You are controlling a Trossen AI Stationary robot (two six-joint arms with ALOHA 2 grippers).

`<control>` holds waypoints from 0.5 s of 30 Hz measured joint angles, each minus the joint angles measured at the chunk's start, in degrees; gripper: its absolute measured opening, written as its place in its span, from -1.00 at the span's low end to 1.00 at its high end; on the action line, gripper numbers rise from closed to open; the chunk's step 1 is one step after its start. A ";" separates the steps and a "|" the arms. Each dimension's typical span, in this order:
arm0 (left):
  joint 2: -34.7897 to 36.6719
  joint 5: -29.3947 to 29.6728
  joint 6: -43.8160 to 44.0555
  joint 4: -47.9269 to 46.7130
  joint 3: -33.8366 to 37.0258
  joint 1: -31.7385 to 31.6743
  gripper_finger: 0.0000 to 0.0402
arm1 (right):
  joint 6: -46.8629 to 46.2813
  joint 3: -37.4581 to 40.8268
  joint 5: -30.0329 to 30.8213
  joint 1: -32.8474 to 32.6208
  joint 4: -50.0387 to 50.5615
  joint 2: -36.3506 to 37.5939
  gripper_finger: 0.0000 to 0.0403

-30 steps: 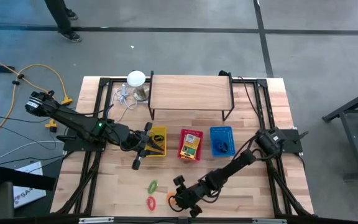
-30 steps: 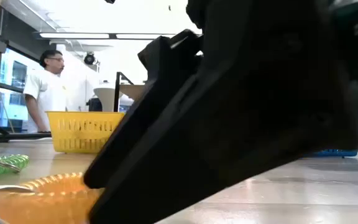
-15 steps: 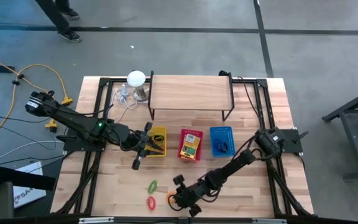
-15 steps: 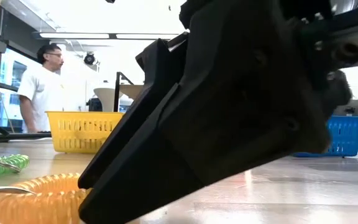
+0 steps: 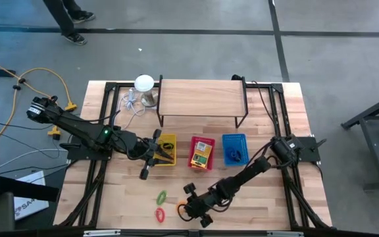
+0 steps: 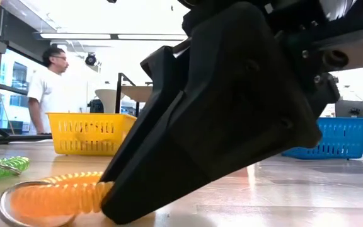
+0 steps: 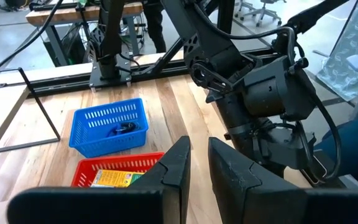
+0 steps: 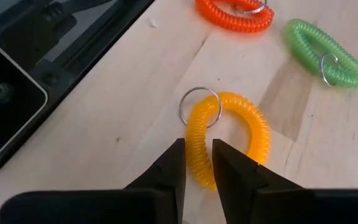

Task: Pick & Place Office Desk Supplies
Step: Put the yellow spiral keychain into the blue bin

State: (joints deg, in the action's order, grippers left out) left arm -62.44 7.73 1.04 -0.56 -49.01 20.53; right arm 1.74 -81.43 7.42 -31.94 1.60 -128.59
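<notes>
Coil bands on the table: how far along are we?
Done: a card box sits in the red basket. In hand: the right gripper is pinching the yellow coil band. Left: the green coil and orange-red coil lie loose. The left gripper waits over the yellow basket.

I am working in a robot lab: grey concrete floor with dark tape lines, ceiling strip lights, rolling office chairs, and a person standing beyond the wooden table.

We see three baskets in a row mid-counter, a shelf behind them, and three coil bands near the front edge, left of the right gripper.
</notes>
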 joint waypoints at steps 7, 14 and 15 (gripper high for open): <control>0.01 0.00 0.00 0.00 -0.01 0.00 -0.73 | 0.07 0.01 -0.04 0.00 1.46 0.02 -0.66; 0.01 0.00 0.00 0.00 -0.01 0.00 -0.73 | 1.38 0.11 -0.07 0.01 2.04 0.02 -0.67; 0.01 0.00 0.00 0.00 -0.01 0.00 -0.73 | 1.40 0.11 -0.07 0.09 2.06 0.02 -0.67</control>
State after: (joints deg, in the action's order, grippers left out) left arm -62.43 7.73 1.04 -0.56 -49.01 20.53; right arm 3.14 -81.32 7.35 -31.86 3.66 -128.57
